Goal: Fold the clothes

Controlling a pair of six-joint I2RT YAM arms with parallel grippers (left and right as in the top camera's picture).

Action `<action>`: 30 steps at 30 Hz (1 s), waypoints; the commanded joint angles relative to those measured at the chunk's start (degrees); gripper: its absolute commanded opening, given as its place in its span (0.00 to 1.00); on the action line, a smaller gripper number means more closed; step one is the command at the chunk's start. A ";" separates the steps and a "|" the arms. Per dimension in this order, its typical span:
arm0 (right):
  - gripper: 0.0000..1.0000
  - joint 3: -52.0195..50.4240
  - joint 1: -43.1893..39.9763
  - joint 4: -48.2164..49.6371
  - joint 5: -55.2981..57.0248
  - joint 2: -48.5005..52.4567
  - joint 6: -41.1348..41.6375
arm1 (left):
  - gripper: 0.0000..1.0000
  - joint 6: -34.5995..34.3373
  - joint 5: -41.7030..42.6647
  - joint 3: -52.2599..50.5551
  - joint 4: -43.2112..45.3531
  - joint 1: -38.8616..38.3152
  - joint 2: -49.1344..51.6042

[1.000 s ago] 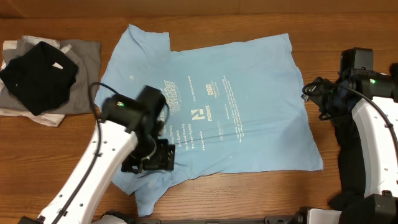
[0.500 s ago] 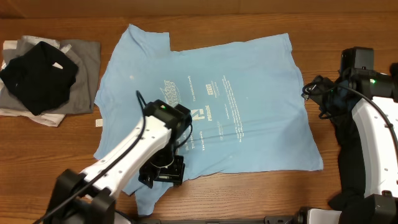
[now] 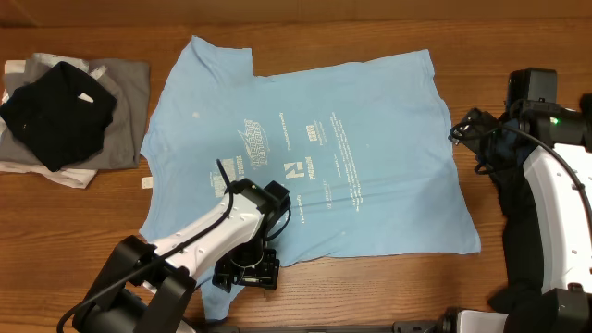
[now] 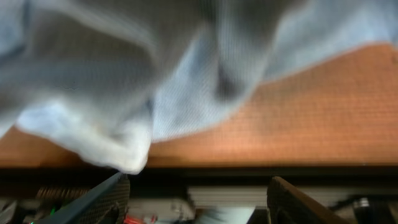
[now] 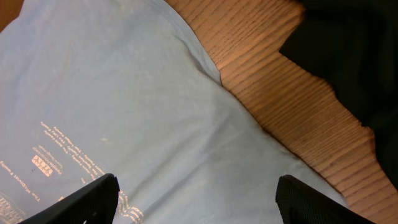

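Left gripper (image 3: 248,274) has swung onto the T-shirt (image 3: 370,176) sleeve near the table (image 3: 518,28) front edge, fingers apart, nothing gripped. Right gripper (image 5: 196,183) is also apart. First fold looks imminent.

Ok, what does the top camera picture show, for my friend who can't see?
A light blue T-shirt lies spread on a wooden table. The left end effector is over its lower left corner, the right end effector beside its right edge. A pile of dark clothes sits at the far left.
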 commanded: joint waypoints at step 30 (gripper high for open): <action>0.97 -7.98 -5.66 -2.03 0.50 -0.61 1.09 | 0.64 -2.75 -7.98 -8.11 10.25 -0.20 0.42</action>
